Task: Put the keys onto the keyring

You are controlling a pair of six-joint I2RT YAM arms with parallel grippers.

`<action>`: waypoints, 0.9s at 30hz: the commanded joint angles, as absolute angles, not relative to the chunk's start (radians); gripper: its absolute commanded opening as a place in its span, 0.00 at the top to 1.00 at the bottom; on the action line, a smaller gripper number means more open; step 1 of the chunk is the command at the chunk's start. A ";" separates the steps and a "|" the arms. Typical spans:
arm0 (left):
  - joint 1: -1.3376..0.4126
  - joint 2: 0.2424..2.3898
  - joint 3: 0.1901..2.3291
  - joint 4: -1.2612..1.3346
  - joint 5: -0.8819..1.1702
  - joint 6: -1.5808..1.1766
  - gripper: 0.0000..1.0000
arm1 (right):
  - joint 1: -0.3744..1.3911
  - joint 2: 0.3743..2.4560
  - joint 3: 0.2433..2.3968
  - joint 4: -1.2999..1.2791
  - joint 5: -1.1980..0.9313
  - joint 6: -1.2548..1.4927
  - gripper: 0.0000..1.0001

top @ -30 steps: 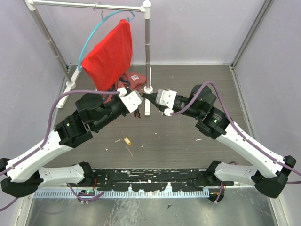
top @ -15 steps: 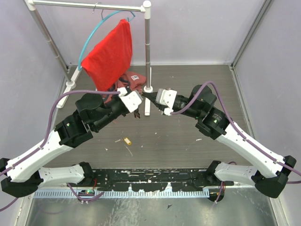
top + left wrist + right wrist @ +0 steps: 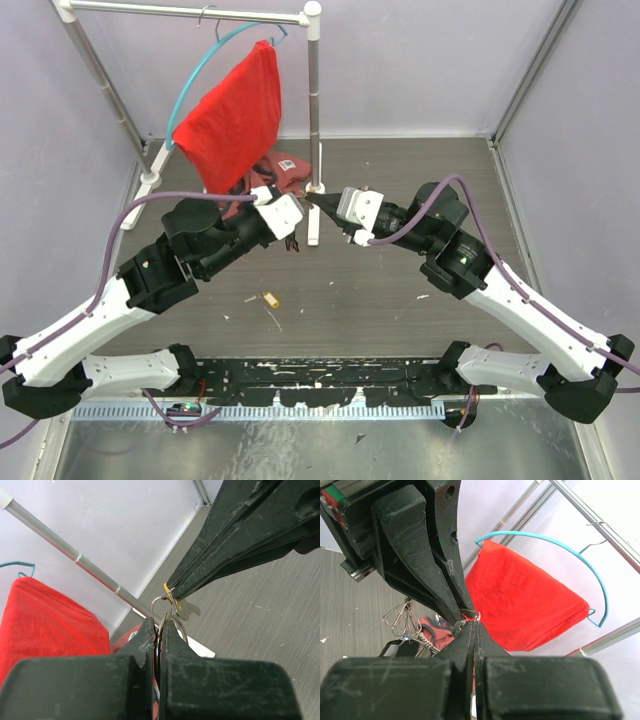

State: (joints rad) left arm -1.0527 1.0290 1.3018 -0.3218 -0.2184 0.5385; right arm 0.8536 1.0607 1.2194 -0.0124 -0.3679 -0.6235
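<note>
Walls: pale lilac panels (image 3: 430, 70) close the back and both sides, framed by metal corner strips.
Bench: grey wood-grain top (image 3: 400, 290), scuffed, spreading beneath the jaws.
Rack: silver tube rail (image 3: 190, 12) overhead beyond the jaws; its right post (image 3: 314, 110) stands directly behind them.
Hanging: teal hanger (image 3: 190, 85) carrying a red cloth (image 3: 235, 115), behind and left of the jaws.
Light: even, with soft shadows.

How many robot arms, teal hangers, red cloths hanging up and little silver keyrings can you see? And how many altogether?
Robot arms: 2, the left arm and the right arm
Teal hanger: 1
Red cloth hanging up: 1
keyring: 1
Total: 5
</note>
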 commanded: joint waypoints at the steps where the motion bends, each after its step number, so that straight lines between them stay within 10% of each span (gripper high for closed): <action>1: -1.056 1.024 1.321 -0.309 -0.207 0.552 1.00 | 0.854 1.042 1.255 0.015 -0.355 -0.637 0.99; 27: -1.055 0.940 1.309 -0.648 0.255 0.699 1.00 | 0.854 1.032 1.436 -0.555 -0.521 -0.754 0.99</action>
State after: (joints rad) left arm -1.0527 0.9653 1.3014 -0.5606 0.1398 0.6567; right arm 0.8707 1.0645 1.3842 -0.5049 -0.5453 -0.7292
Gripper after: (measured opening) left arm 0.029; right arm 0.030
